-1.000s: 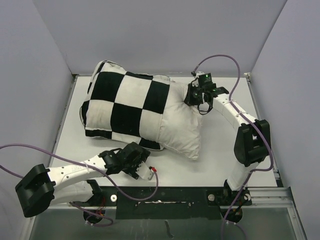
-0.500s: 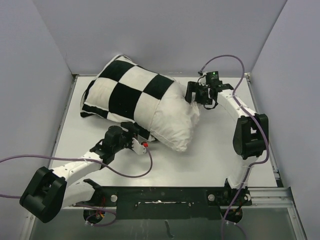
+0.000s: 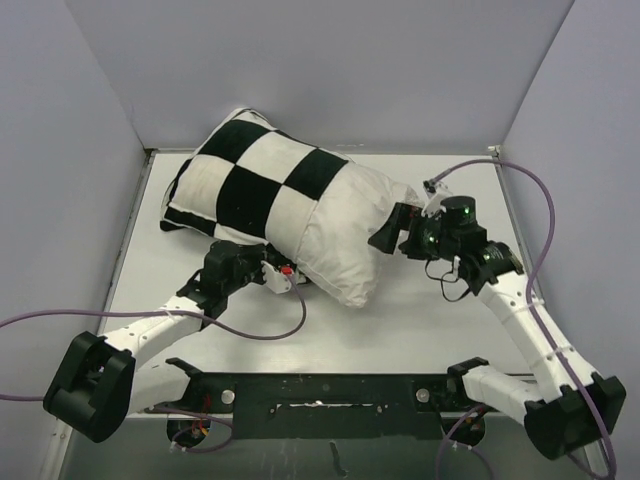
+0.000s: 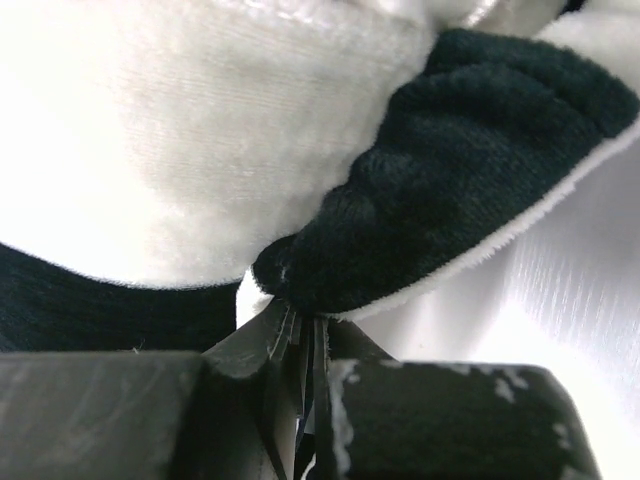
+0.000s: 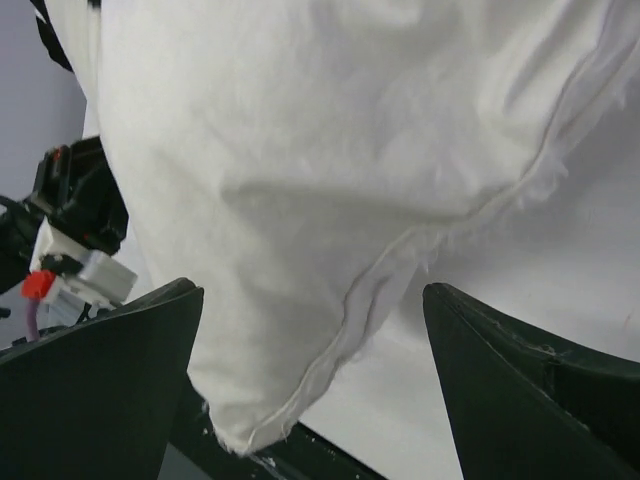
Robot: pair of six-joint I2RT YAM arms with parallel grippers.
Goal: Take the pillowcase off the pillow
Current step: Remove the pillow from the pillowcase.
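The left jaws are pressed shut on a bunched fold of the pillowcase, black plush with a white edge. Only the left wrist view shows this pinch; from above it is hidden under the cushion's near side. The right jaws stand wide apart and hold nothing, with the seamed bare corner of the pillow hanging between them. The one pillow lies slantwise on the white table. The one checkered pillowcase covers its far left part, close to the back wall, and the uncovered white end points to the near right. Plain grey walls close three sides. There are two arms, the left arm and the right arm, each trailing a purple cable.
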